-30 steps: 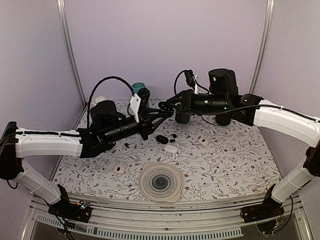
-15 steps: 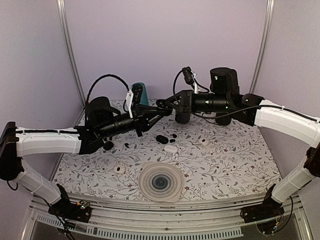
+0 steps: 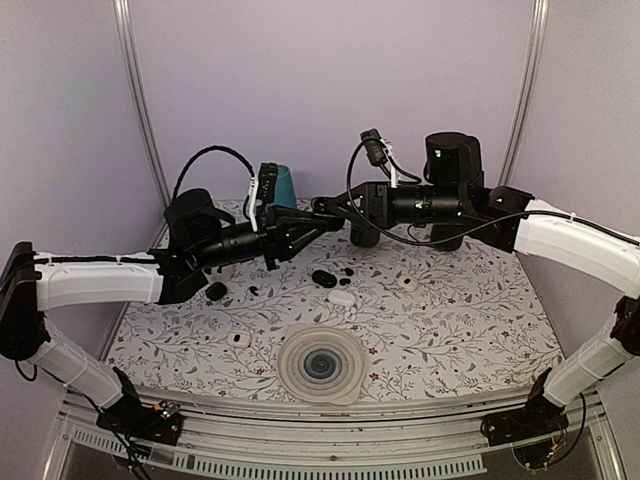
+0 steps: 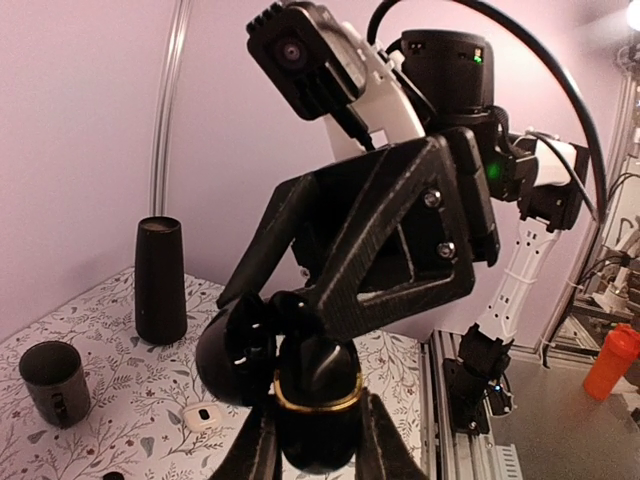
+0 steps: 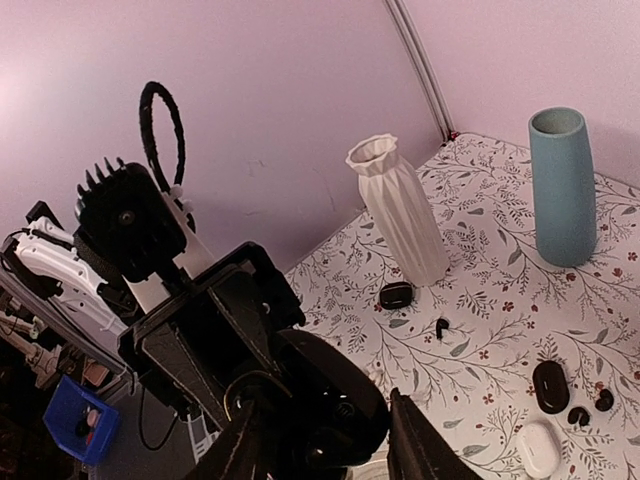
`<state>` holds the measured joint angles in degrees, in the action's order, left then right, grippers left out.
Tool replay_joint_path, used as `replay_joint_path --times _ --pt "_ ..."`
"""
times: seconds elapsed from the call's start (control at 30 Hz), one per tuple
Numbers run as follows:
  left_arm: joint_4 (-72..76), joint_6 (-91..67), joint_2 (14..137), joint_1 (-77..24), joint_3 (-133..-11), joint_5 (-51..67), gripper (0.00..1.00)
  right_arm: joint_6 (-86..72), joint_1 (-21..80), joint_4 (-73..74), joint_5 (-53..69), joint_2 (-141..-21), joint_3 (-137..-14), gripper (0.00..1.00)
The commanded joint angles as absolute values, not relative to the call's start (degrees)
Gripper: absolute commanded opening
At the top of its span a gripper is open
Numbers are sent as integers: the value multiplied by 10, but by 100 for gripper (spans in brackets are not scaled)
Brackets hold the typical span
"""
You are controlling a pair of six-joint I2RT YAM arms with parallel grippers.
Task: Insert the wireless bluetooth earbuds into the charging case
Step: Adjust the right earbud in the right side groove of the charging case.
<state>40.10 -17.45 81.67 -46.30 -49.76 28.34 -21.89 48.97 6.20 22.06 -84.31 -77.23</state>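
A black charging case (image 4: 318, 420) with a gold rim hangs in mid-air above the table's back middle, lid open. My left gripper (image 4: 320, 438) is shut on its body. My right gripper (image 5: 325, 432) meets it from the other side, its fingers against the open lid (image 5: 335, 385). In the top view the two grippers touch tip to tip, left (image 3: 316, 222), right (image 3: 327, 208), and hide the case. Tiny black earbuds (image 3: 347, 270) lie on the table beside a shut black case (image 3: 323, 277); they also show in the right wrist view (image 5: 590, 408). Another black earbud (image 5: 441, 326) lies apart.
On the floral table: a white case (image 3: 342, 297), a second one (image 3: 408, 283), a third (image 3: 237, 338), a shut black case (image 3: 216, 291), a ribbed round dish (image 3: 321, 365). Teal vase (image 3: 283, 185), white vase (image 5: 400, 210), black vase (image 4: 160, 280) and black mug (image 4: 55, 380) stand at the back.
My left wrist has turned a little, and the left arm has risen a little. The grippers stay joined at the case.
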Motion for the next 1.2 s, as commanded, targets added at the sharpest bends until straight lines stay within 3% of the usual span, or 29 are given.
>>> replay_joint_path --times 0.0,0.37,0.47,0.9,1.17 --pt "408 -194 832 -458 -499 313 0 -197 522 49 276 -823 -774 43" --pt "419 -190 810 -456 -483 298 0 -261 488 72 214 -777 -757 70" --pt "423 -190 809 -455 -481 295 0 -266 487 81 208 -767 -757 73" --pt "430 -197 811 -454 -485 308 0 -263 487 146 275 -788 -785 59" --pt "432 -200 813 -454 -485 313 0 -259 487 146 288 -809 -798 57"
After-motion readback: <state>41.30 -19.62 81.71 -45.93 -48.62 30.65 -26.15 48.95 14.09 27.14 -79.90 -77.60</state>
